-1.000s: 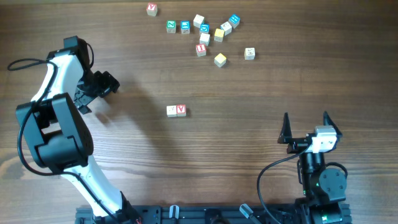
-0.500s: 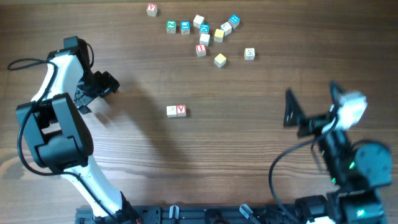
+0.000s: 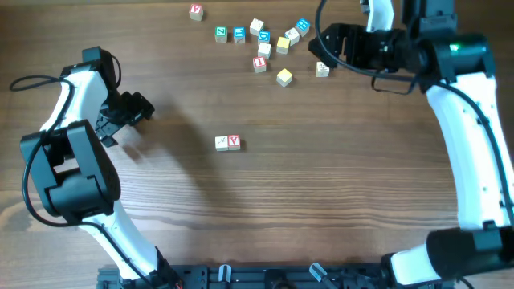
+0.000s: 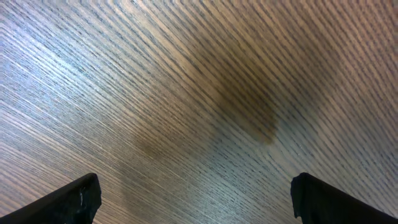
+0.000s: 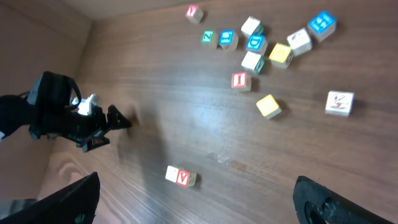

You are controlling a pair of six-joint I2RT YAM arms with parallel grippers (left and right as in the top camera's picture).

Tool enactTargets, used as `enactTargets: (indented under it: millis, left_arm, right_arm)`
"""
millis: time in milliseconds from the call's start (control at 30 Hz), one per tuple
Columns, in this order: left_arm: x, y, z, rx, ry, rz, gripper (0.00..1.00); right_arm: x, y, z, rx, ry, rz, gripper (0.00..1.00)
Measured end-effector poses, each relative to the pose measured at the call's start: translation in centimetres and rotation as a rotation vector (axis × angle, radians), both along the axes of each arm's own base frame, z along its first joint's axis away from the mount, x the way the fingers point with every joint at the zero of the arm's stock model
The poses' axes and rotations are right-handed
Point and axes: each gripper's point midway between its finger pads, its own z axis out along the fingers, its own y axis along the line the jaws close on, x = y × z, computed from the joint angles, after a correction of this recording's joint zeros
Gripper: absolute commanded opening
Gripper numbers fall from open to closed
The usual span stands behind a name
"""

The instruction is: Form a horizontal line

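cream cube (image 3: 222,143), mark unreadable (too faint)

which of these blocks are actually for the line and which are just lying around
For the line:
- cream cube and red V cube, side by side mid-table
- plain yellow cube
- red I cube

Just lying about:
- blue-lettered cubes
- green-lettered cube
- red-lettered cube at the far edge
- pale marked cube right of the cluster

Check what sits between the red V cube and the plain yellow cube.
Nothing: overhead shows only bare tabletop between the red V cube and the plain yellow cube. The right wrist view agrees.
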Motion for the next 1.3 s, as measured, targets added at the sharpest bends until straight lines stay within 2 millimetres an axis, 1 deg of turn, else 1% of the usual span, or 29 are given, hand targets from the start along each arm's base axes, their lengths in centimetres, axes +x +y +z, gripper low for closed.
enactTargets:
  millis: [33, 67, 100, 200, 300, 400, 467, 533, 567, 633, 800, 867, 900, 1000, 1067, 1200, 1300]
  left_arm:
    - [0.0, 0.0, 0.0, 0.000, 0.000, 0.000, 1.00]
    - [0.0, 0.0, 0.0, 0.000, 0.000, 0.000, 1.00]
    - [0.0, 0.0, 0.0, 0.000, 0.000, 0.000, 1.00]
    - [0.0, 0.0, 0.0, 0.000, 0.000, 0.000, 1.00]
    - [0.0, 0.0, 0.0, 0.000, 0.000, 0.000, 1.00]
    - [0.0, 0.0, 0.0, 0.000, 0.000, 0.000, 1.00]
    - [0.0, 0.0, 0.0, 0.000, 0.000, 0.000, 1.00]
    - [0.0, 0.0, 0.0, 0.000, 0.000, 0.000, 1.00]
    - [0.0, 0.0, 0.0, 0.000, 0.000, 0.000, 1.00]
    - [0.0, 0.0, 0.0, 0.000, 0.000, 0.000, 1.00]
    - [0.0, 0.0, 0.0, 0.000, 0.000, 0.000, 1.00]
    - [0.0, 0.0, 0.0, 0.000, 0.000, 0.000, 1.00]
    - [0.0, 0.0, 0.0, 0.000, 0.000, 0.000, 1.00]
    - [0.0, 0.0, 0.0, 0.000, 0.000, 0.000, 1.00]
    - [0.0, 0.0, 0.0, 0.000, 0.000, 0.000, 1.00]
    - [0.0, 0.0, 0.0, 0.000, 0.000, 0.000, 1.00]
    - [0.0, 0.0, 0.0, 0.000, 0.000, 0.000, 1.00]
  right_arm:
    - [0.2, 0.2, -0.7, 0.007, 0.026, 0.001, 0.96]
    - [0.2, 0.2, -1.3, 0.009, 0.048, 0.001, 0.91]
    - [0.4, 0.3, -2.1, 0.006, 0.074, 0.001, 0.88]
    - [0.7, 0.3, -3.3, 0.005, 0.111, -0.006, 0.83]
    - [0.7, 1.3, -4.4, -0.035, 0.123, 0.004, 0.81]
    - [-0.1, 4.0, -5.5, -0.139, 0.114, 0.016, 0.81]
    - [-0.9, 6.3, -6.6, -0.210, 0.114, 0.029, 0.82]
    - [-1.3, 7.9, -8.0, -0.264, 0.127, 0.027, 0.86]
    - [-1.6, 9.0, -9.4, -0.301, 0.146, 0.034, 0.89]
    - [-2.0, 10.6, -11.2, -0.336, 0.166, 0.051, 0.95]
    - [-3.0, 13.5, -16.9, -0.408, 0.247, 0.107, 0.99]
    - [-3.2, 14.9, -18.6, -0.419, 0.261, 0.120, 0.99]
    - [-3.4, 15.9, -19.3, -0.414, 0.264, 0.123, 1.00]
    - [-4.7, 18.9, -20.8, -0.408, 0.264, 0.136, 1.00]
    - [-6.0, 20.2, -21.7, -0.421, 0.282, 0.123, 1.00]
    - [-7.3, 21.8, -22.8, -0.466, 0.259, 0.087, 1.00]
    - [-7.8, 22.2, -23.9, -0.519, 0.235, 0.040, 1.00]
